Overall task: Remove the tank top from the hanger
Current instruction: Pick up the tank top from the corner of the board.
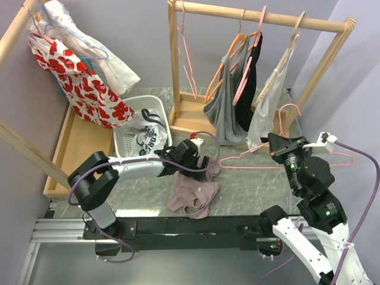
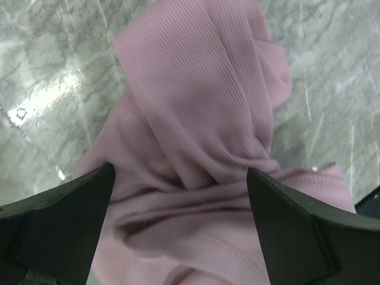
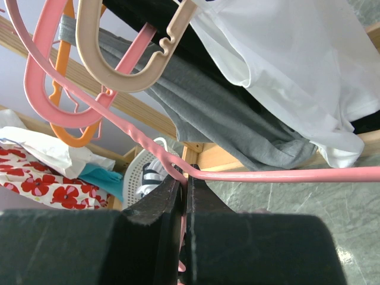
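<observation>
Top view, upper left: floral garment (image 1: 83, 83) on the side rack, cut off by the frame edge. Just right of it, white basket (image 1: 135, 105), close to the rack base.

Centre: left gripper (image 1: 199, 159), jaws spread wide over the tank top (image 1: 193, 193). It lies crumpled on the marble table (image 1: 255, 190), lower centre, off the hanger, with bare marble on both sides. Fingertip contact with the cloth: cannot tell.

Right of centre: pink hanger (image 1: 255, 167), bare. The right gripper (image 1: 276, 144) has its jaws pressed together on the neck.

Behind: grey garment (image 1: 228, 116) and others on the wooden rail (image 1: 279, 19) hang close to the hook.
</observation>
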You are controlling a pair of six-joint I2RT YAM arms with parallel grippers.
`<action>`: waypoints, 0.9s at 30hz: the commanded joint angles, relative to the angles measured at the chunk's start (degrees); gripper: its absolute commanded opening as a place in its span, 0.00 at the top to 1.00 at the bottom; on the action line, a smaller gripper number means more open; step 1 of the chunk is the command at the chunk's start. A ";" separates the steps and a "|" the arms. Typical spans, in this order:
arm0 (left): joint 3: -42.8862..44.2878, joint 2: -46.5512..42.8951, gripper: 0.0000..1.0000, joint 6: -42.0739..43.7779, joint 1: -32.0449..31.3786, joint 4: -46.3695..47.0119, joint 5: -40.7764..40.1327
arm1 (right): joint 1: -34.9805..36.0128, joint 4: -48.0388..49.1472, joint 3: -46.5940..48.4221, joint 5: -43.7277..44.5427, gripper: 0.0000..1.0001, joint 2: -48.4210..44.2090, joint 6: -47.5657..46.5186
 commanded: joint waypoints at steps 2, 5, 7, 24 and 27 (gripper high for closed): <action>-0.46 2.97 0.01 -1.08 0.52 5.21 3.63 | -0.10 1.61 1.99 0.72 0.94 0.13 -1.05; -1.69 3.59 0.01 -0.91 0.43 5.74 6.96 | -0.19 1.52 1.72 1.25 0.94 -0.67 -0.70; -2.39 3.85 0.00 -1.08 0.43 5.65 8.72 | -0.18 1.35 1.55 1.43 0.93 -1.02 -0.61; -0.64 0.79 0.99 -0.46 0.78 0.21 6.54 | -0.10 1.35 1.90 2.13 0.92 -0.40 -0.61; 1.46 -4.39 0.99 -0.29 2.62 -2.34 2.94 | -0.19 1.08 2.16 3.01 0.92 -0.75 -0.70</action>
